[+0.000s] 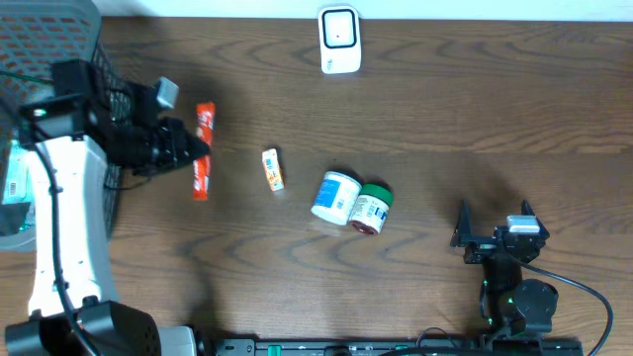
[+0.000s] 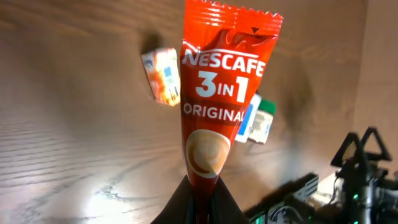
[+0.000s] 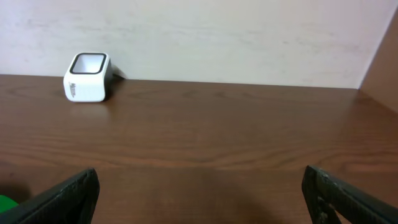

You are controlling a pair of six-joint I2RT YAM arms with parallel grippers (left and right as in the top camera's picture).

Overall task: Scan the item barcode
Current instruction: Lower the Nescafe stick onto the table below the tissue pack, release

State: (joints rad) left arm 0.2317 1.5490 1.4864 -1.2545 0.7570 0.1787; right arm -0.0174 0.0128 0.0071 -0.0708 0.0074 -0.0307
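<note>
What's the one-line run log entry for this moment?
left fingers: shut on Nescafe sachet | right fingers: open, empty | barcode scanner: far side, untouched | scan: not yet done

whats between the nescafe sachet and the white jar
One small orange-and-white packet lies between the sachet and the white jar. The overhead view shows this best.

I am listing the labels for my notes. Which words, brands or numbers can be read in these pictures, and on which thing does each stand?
"NESCAFE": on the red sachet.
"3 IN 1": on the same sachet, just below.
"ORIGINAL": under that.
Too small to read: the print on the small box, the white jar and the green-lidded jar.
</note>
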